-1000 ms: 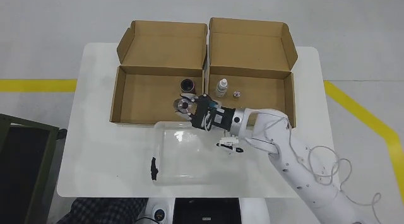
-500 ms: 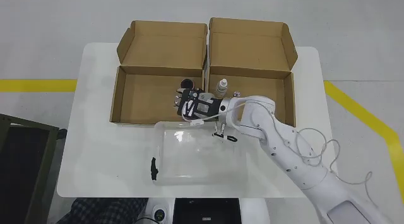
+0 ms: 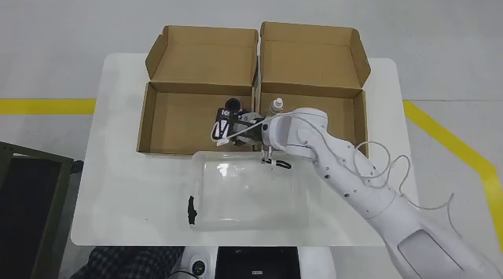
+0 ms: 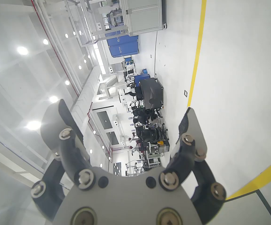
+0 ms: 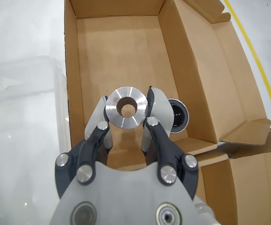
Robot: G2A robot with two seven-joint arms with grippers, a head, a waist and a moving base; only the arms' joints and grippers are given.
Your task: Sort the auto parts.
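item: metal ring [image 5: 126,111], clamped in right fingers [image 5: 159,108] over left box [image 5: 116,47], nr bearing [image 5: 179,118]. left fingers [image 4: 192,129] wide apart, empty. step: prob. placing. next: lower, release.

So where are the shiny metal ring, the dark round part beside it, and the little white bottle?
Metal ring [image 5: 113,113]: right wrist view, on its flat shiny face.
Bearing [image 5: 178,117]: right wrist view, on its dark inside.
White bottle [image 3: 275,106]: top view, on its top end.
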